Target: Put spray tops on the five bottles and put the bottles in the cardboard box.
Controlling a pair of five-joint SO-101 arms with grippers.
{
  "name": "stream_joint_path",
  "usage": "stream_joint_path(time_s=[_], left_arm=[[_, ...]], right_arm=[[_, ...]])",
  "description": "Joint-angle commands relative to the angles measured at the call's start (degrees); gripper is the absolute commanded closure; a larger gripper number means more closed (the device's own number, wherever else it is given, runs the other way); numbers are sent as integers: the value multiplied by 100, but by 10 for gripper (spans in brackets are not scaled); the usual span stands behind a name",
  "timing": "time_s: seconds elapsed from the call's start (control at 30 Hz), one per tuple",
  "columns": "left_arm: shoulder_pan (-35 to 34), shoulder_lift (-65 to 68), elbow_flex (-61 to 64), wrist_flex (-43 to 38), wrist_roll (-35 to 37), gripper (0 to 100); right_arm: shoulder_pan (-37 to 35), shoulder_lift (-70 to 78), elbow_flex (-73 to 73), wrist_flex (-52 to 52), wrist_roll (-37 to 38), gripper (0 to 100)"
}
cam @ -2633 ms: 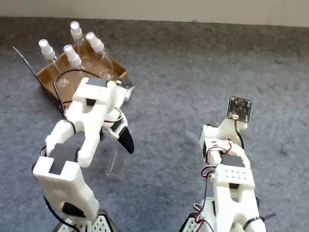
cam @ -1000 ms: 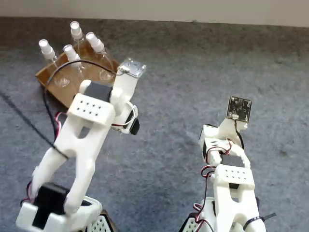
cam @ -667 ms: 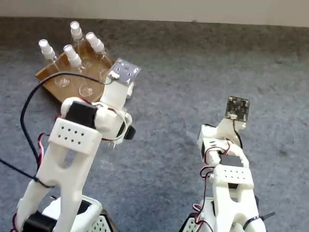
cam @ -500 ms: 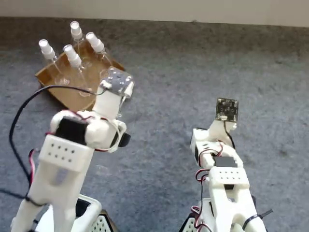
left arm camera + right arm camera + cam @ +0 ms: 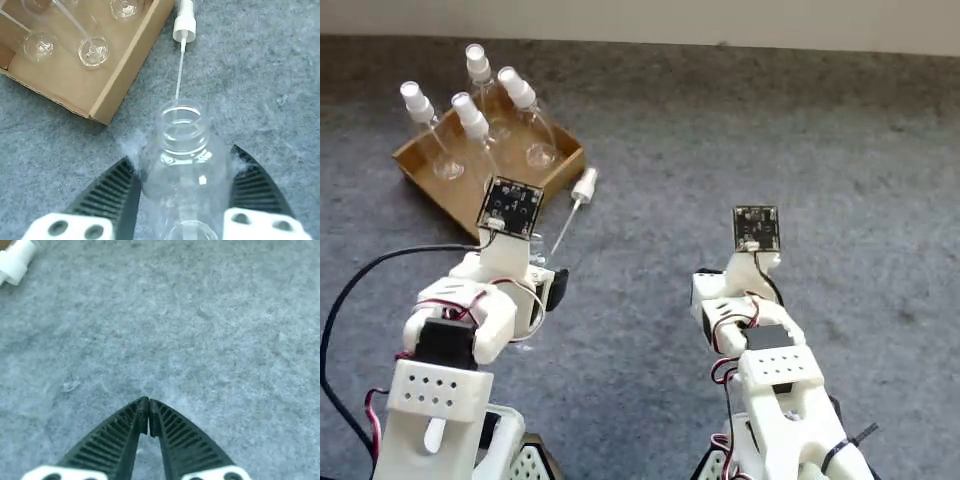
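My left gripper (image 5: 181, 157) is shut on a clear bottle (image 5: 182, 145) with no top; its open neck points toward a loose white spray top (image 5: 183, 25). That spray top (image 5: 583, 186) lies on the carpet beside the cardboard box (image 5: 558, 174), its thin tube trailing toward the left arm. Several bottles with spray tops (image 5: 472, 115) stand in the box (image 5: 125, 75). My right gripper (image 5: 148, 412) is shut on nothing, low over bare carpet, with the spray top (image 5: 15, 262) off to one side of it.
Grey carpet (image 5: 720, 130) covers the table, with open room to the right of the box and beyond the right arm (image 5: 760, 350). A pale wall edge (image 5: 720, 20) runs along the far side.
The left arm has lifted its gripper beside the box, uncovering the loose spray top. The right arm has turned a little to the left.
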Motion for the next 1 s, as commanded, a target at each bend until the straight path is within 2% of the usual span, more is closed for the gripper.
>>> stream_joint_path(time_s=[0.0, 0.17, 0.37, 0.57, 0.8, 0.97], left_arm=[[-207, -514, 189, -290, 668, 891], [-602, -936, 215, -290, 756, 891], [-980, -1420, 611, -325, 747, 889], [-1191, -1956, 716, -290, 756, 889], [-1191, -2316, 1042, -325, 738, 889], [-1305, -2431, 1051, -308, 738, 889]], right_arm=[[-101, -101, -338, 567, -62, 989], [-532, 171, -1974, 2229, -273, 988], [-1253, 1314, -3952, 3292, -545, 988], [-1613, 2791, -5279, 3495, -545, 981], [-2000, 4295, -6484, 3495, -545, 807], [-2229, 5095, -7398, 3495, -545, 793]])
